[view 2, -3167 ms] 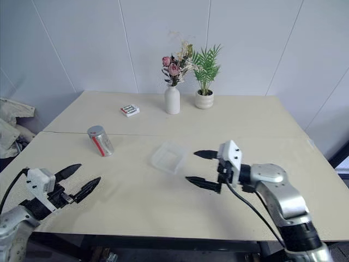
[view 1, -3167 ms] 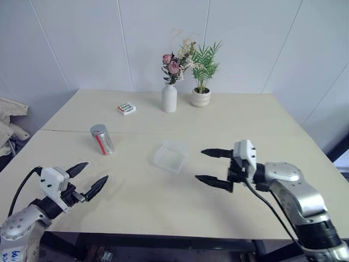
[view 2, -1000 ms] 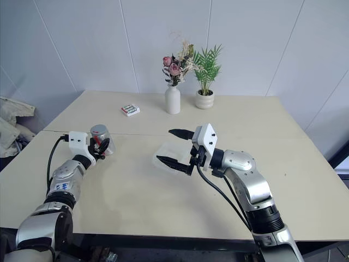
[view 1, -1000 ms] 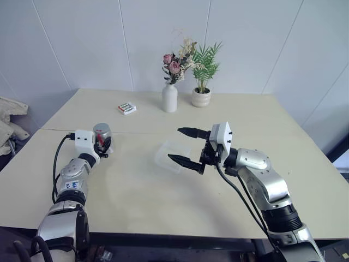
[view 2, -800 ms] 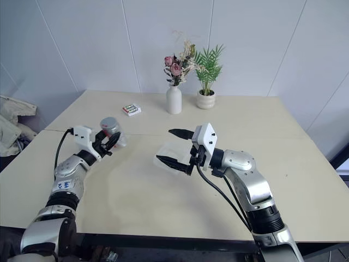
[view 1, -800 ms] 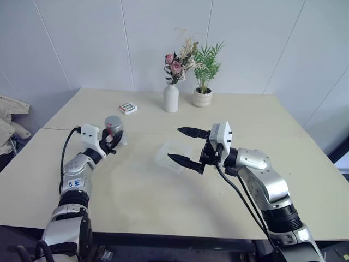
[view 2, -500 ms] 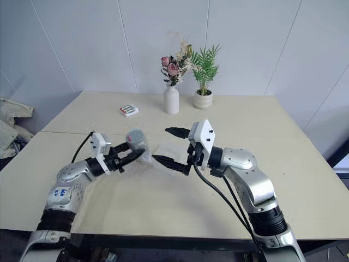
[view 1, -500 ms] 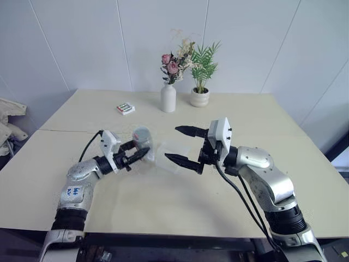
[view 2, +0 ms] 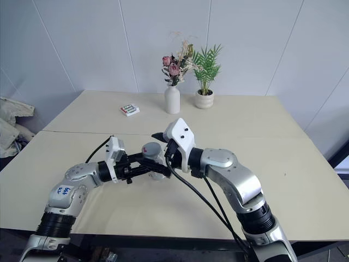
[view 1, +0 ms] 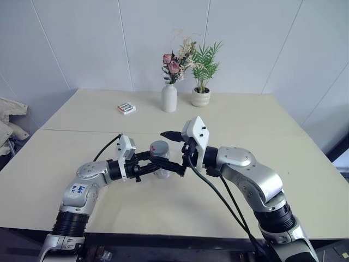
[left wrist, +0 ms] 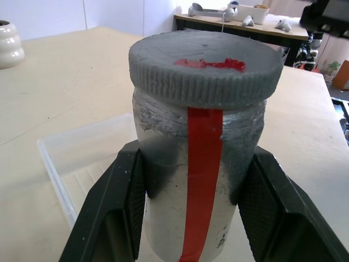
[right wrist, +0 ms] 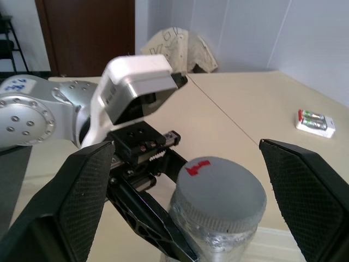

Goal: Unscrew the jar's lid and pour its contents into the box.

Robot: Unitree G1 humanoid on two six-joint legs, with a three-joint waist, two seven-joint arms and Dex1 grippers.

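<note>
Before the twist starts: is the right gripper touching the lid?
Apart. In the right wrist view the right gripper's fingers stand wide on either side of the lid, with clear gaps.

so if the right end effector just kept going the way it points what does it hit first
Most likely the lid of the jar, which sits between its open fingers; the left end effector gripping the jar lies just beyond.

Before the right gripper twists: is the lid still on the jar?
On: the lid sits flat across the jar.
</note>
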